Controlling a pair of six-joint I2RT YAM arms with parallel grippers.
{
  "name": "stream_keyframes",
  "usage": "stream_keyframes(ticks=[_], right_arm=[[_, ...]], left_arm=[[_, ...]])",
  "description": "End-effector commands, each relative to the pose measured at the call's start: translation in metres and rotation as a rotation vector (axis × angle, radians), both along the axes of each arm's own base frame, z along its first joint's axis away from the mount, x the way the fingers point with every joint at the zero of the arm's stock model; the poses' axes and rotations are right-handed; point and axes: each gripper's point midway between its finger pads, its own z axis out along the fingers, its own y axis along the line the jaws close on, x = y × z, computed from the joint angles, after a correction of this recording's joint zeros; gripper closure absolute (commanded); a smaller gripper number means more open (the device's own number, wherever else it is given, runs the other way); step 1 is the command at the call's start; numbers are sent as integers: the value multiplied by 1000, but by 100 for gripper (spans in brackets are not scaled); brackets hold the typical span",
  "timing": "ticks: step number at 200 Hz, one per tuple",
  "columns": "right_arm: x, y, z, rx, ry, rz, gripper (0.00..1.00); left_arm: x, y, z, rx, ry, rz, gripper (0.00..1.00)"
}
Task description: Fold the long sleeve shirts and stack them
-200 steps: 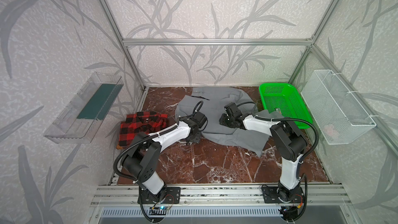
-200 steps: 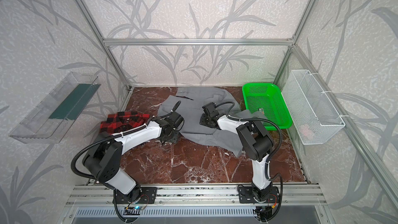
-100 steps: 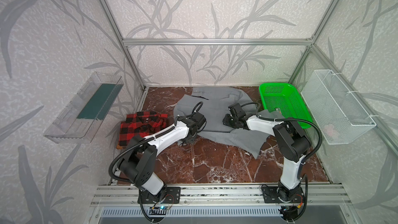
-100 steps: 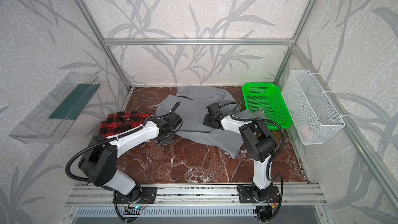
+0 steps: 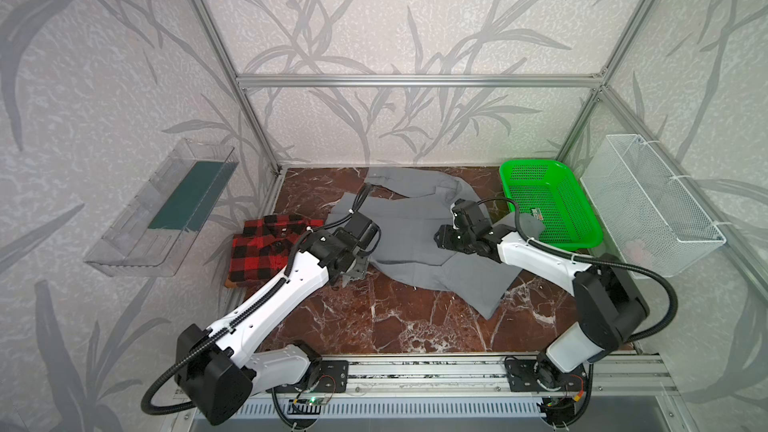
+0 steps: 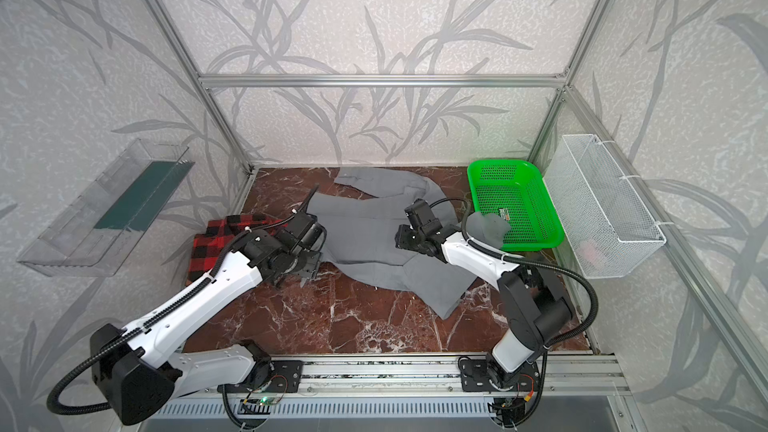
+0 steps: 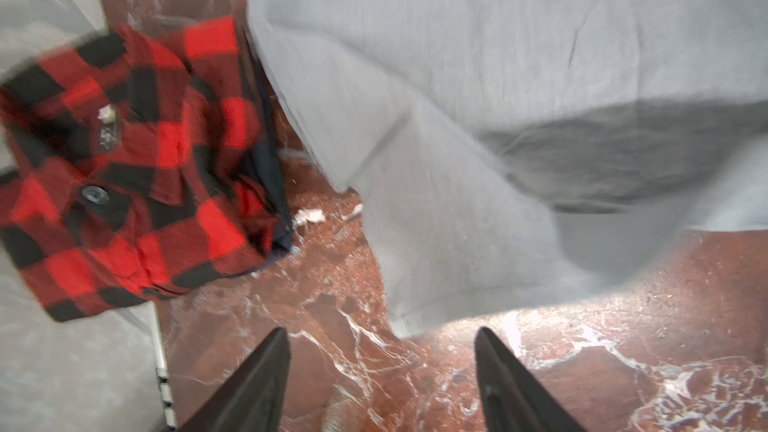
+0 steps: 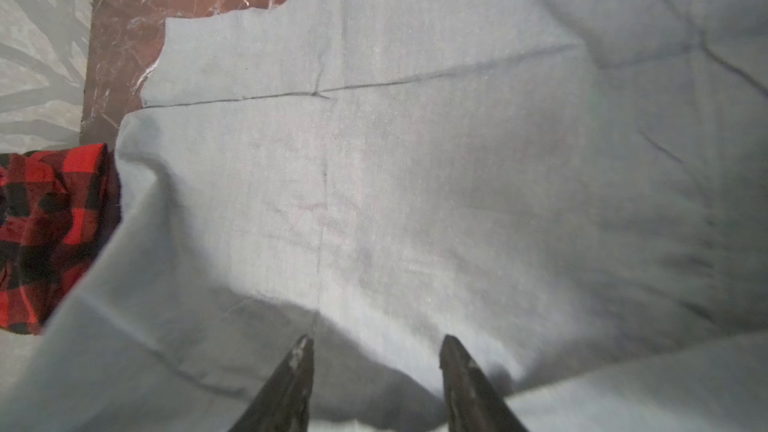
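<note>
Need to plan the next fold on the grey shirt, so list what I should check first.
1. Left pincer empty: ok, open over the bare table beside the grey shirt.
2. Right pincer empty: ok, open above the grey cloth.
3. Grey shirt spread flat: not ok, rumpled, one end lying in the green basket.
4. Plaid shirt folded: ok, a compact bundle at the left.
5. Shirts stacked: not ok, they lie side by side.

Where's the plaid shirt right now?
In both top views the plaid shirt lies folded at the left edge of the table, beside the grey shirt.
</note>
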Motion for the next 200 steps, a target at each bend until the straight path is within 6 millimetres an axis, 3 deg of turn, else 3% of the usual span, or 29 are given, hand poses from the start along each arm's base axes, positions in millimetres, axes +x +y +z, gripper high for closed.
stream_keyframes(ticks=[1, 27, 54, 83, 127, 200], right_arm=[[-21, -39, 10, -120, -20, -9, 46], [-22, -102, 33, -125, -69, -156, 40], [-18, -178, 28, -112, -9, -365, 38], [-26, -228, 25, -90, -2, -525, 38], [-48, -264, 5, -94, 29, -679, 38], [-26, -258, -16, -30, -24, -634, 38]], left_arm=[[-3, 14, 14, 78, -2, 10, 22], [2, 12, 21, 43, -67, 13, 20], [8, -11, 11, -63, -54, -10, 19], [3, -19, -9, -80, 14, -47, 20], [-11, -20, -24, -112, 43, -70, 20], [-19, -22, -33, -145, 52, -81, 20]])
